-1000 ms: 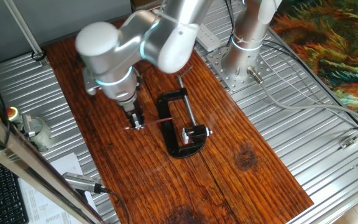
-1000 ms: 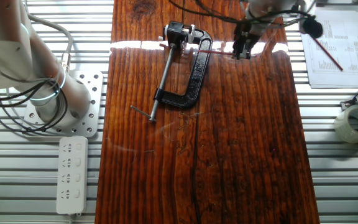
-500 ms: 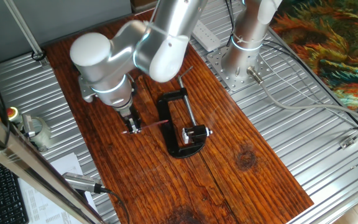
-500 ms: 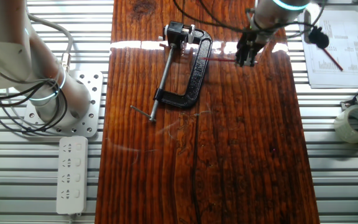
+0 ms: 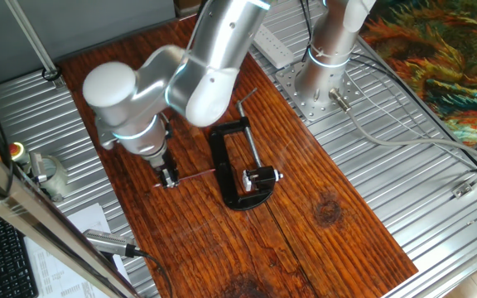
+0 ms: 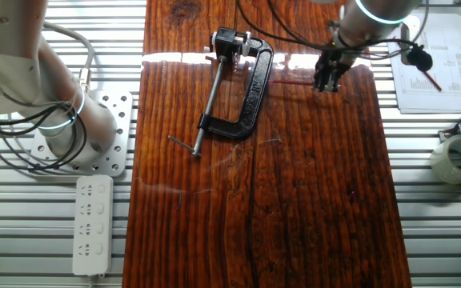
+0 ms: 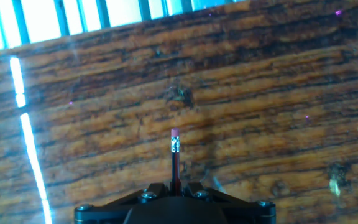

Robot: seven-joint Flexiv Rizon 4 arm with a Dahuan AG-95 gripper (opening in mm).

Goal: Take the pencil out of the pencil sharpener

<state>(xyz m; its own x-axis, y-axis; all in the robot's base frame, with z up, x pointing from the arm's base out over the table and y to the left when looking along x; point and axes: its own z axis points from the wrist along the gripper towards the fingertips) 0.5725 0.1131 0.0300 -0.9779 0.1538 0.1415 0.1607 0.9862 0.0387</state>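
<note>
My gripper [image 5: 169, 176] is shut on the thin red pencil [image 5: 194, 175], near its eraser end. The pencil lies level just above the wooden board, its far tip near the left side of the black C-clamp [image 5: 220, 157]. The pencil sharpener [image 5: 260, 176], a small black block with a silvery end, sits in the clamp's mouth, apart from the pencil tip. In the other fixed view the gripper [image 6: 324, 80] holds the pencil [image 6: 294, 79] right of the clamp [image 6: 254, 88], and the sharpener [image 6: 229, 39] is at the clamp's top. In the hand view the pencil [image 7: 174, 158] sticks out between the shut jaws [image 7: 174, 186].
The wooden board [image 6: 294, 200] lies on a ribbed metal table. The arm's base [image 6: 70, 132] and a white power strip [image 6: 91, 224] are left of it. A tape roll [image 6: 458, 158] and papers [image 6: 430, 64] lie to the right. The clamp's screw rod [image 6: 206, 96] runs alongside its frame.
My gripper has moved away from the clamp with the pencil in it, drawing the pencil's tip back from the clamp frame. Clamp and sharpener have not moved.
</note>
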